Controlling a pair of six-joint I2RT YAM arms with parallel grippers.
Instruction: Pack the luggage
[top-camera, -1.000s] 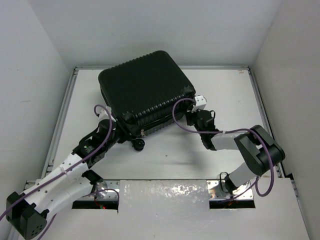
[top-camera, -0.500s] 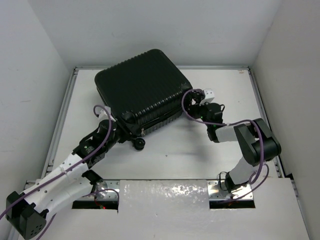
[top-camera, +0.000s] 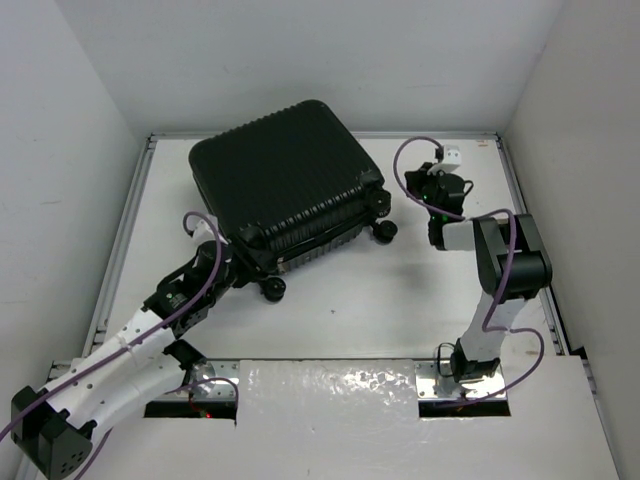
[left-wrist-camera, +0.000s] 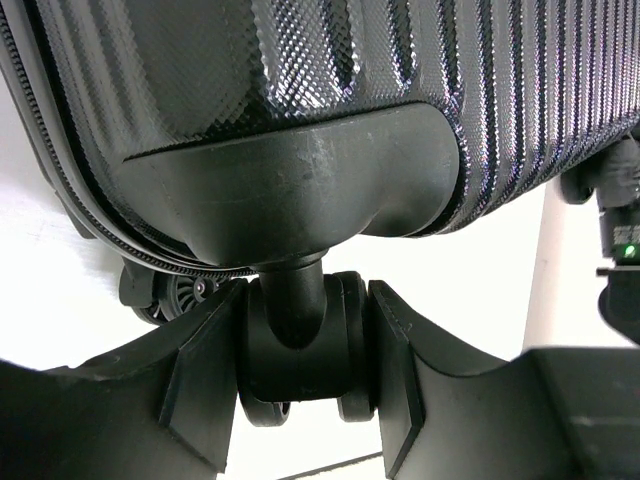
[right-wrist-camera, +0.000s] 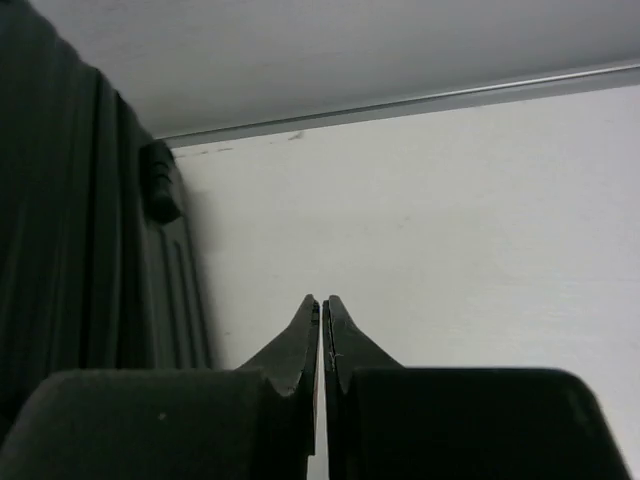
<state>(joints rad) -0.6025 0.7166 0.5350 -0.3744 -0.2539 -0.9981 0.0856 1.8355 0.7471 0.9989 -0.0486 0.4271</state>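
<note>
One luggage (top-camera: 285, 180) lies flat, wheeled end near, slanting far-left.

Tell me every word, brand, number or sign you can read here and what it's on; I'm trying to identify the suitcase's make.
No legible text, logo or number appears in any view.
The suitcase: ribbed black shell only, no brand plate or tag showing.
Its wheel, clamped in the left gripper: plain scuffed black plastic, unmarked.
</note>
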